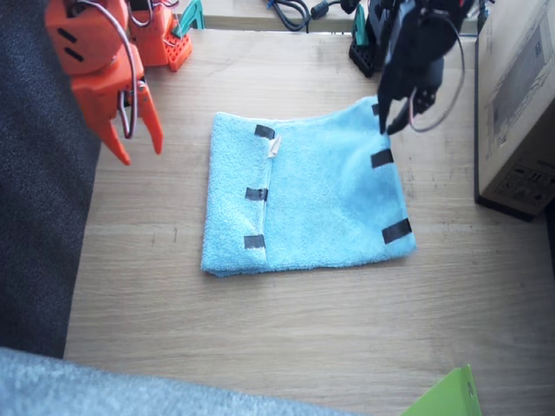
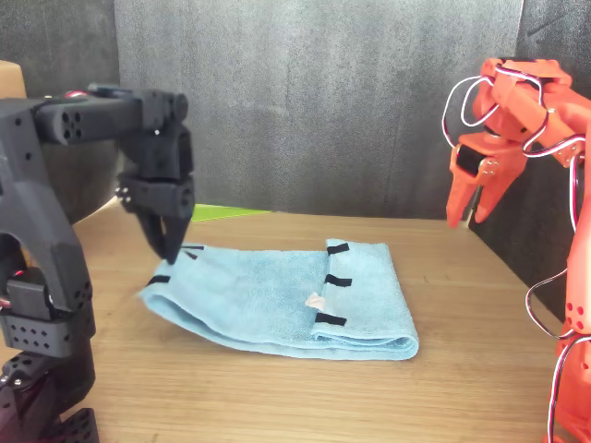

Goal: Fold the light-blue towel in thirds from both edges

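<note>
Wooden table (image 1: 286, 338) carried your light-blue towel (image 1: 321, 204) at centre, one taped edge (image 1: 257, 194) folded over on top. Your black left gripper (image 1: 395, 117) hung over the other taped edge (image 1: 384, 159), jaws nearly together, gripping it. Your orange right gripper (image 1: 137, 143) hovered clear, jaws apart.

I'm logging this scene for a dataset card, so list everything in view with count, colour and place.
light-blue towel: one, sky blue, table centre, one side already folded over.
black tape strips: six visible, three on the folded-in edge, three along the opposite edge.
white tag: one, by the folded-in edge.
table: one, light wood.
cardboard box: one, brown, beside the left arm.
green sheet: one, lime, table's near corner.
cables: dark, far edge.
right gripper: orange, raised, open, off the towel.
left gripper: black, at the towel's unfolded edge.
</note>
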Robot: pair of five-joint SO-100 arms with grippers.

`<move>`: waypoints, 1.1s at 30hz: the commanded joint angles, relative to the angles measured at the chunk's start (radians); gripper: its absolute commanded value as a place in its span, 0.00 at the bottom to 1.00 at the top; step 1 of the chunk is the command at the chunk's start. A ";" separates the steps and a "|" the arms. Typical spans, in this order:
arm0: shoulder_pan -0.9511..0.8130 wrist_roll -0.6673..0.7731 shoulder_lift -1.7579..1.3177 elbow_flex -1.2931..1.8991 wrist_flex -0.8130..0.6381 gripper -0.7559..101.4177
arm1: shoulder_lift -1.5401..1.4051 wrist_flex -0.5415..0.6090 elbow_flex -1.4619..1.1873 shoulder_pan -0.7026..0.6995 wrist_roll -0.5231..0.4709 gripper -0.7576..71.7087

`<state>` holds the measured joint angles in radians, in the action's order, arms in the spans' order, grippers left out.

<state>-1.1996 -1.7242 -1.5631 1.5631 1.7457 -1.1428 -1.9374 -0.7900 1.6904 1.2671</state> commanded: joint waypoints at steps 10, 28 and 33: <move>0.110 -0.002 0.063 -0.298 0.147 0.01 | -0.075 -0.006 -0.034 0.020 0.026 0.34; 0.334 0.003 0.491 -0.871 0.316 0.00 | -0.117 -0.006 -0.067 0.015 0.034 0.35; 0.385 0.002 0.555 -0.939 0.318 0.00 | -0.129 -0.006 -0.084 0.003 0.031 0.36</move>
<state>-0.8314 -1.7058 -0.9986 0.6719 2.0509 -1.2103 -1.9374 -0.8698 1.6997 1.2839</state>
